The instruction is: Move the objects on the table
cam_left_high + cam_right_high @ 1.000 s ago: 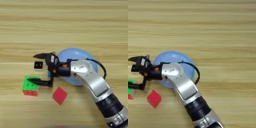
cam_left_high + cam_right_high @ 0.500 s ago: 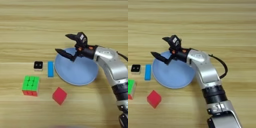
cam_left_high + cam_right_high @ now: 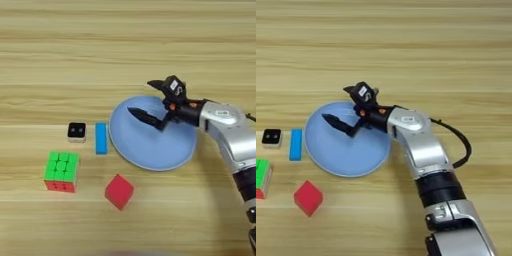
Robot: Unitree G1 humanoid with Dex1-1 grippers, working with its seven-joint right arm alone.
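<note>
Objects for us to move lie on the table (image 3: pixel 60 45), and we take them by size. Our plate (image 3: pixel 150 150), pale blue and round, sits mid-table with nothing on it. Left of it and nearer us stands the puzzle cube (image 3: pixel 62 171), green face up, red side toward us, its edges roughly square with the grain. Between that cube and the plate's near rim sits the red cube (image 3: pixel 119 191), turned so a corner points toward us; neither cube has a long axis. A blue bar (image 3: pixel 101 138) lies just beside the plate's left rim, its length running away from us, and a small black and white block (image 3: pixel 76 131) sits just left of it. Our right hand (image 3: pixel 149 100) hangs over the plate, spread wide and holding nothing, one finger reaching out over the plate's middle, the other raised near the far rim. Both cubes lie to its left and nearer us, the red cube the closer, so we judge a reach would go left and down toward the near edge.
</note>
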